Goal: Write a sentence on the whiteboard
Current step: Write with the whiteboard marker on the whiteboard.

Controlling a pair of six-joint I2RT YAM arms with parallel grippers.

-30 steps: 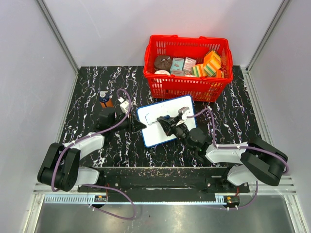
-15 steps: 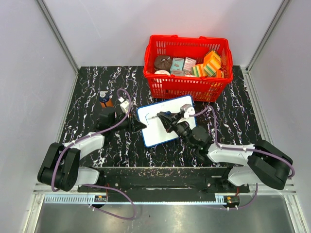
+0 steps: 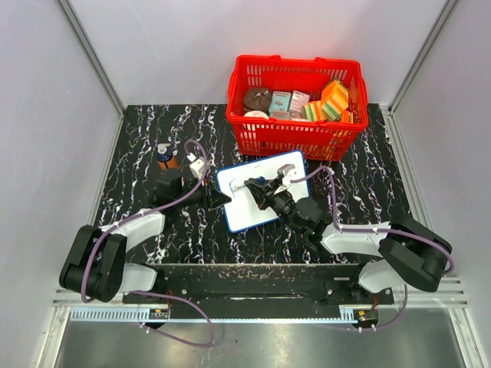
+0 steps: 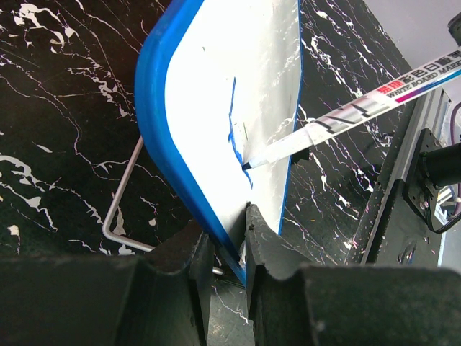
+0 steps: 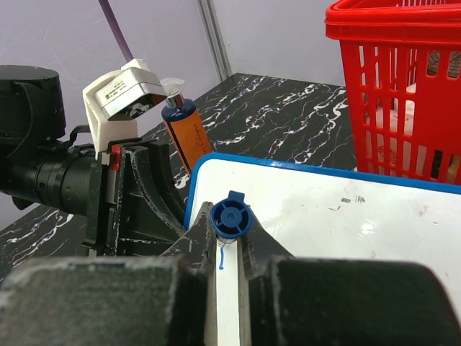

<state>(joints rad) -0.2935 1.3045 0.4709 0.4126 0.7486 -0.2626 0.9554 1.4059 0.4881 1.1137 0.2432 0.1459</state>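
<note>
Left end effector (image 4: 227,241) pinches one whiteboard (image 4: 209,86); right end effector (image 5: 229,241) grips one marker (image 4: 374,101), tip touching.

I've kept the right pincer (image 3: 259,188) nearly still over the whiteboard (image 3: 244,216). A second ago it sat over the board's left half; half a second ago it was there too. Now it hangs over the left half, the marker (image 4: 374,97) it grips still with it, and the wrist behind has stayed nearly in place.
</note>
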